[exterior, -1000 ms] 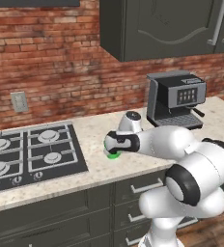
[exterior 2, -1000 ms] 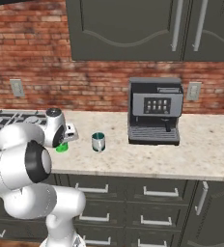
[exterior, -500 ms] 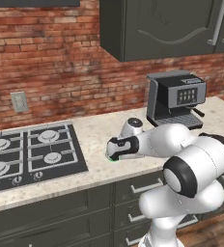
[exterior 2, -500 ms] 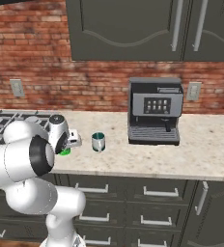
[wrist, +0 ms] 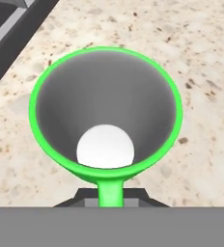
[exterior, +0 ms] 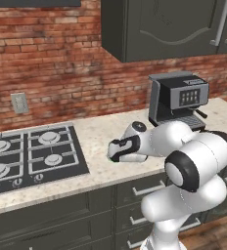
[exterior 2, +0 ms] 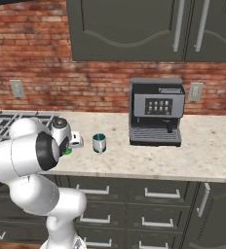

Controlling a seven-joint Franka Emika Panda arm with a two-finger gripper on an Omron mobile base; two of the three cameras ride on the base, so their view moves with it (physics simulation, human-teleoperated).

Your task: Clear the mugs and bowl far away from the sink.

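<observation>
Sitting low over the counter [exterior 2: 149, 158] just right of the stovetop [exterior: 27, 156], the jaws pinch the green mug [wrist: 106, 113] by its handle, one silvery mug [exterior 2: 99, 142] stands further right, then bare stone up to the coffee machine [exterior 2: 156, 112].

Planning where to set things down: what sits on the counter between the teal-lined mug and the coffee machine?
Nothing: in the right base view, bare speckled counter runs from the mug to the coffee machine.

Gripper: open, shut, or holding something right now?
Gripper: shut on the green mug, gripping at its handle, just above the counter.
</observation>
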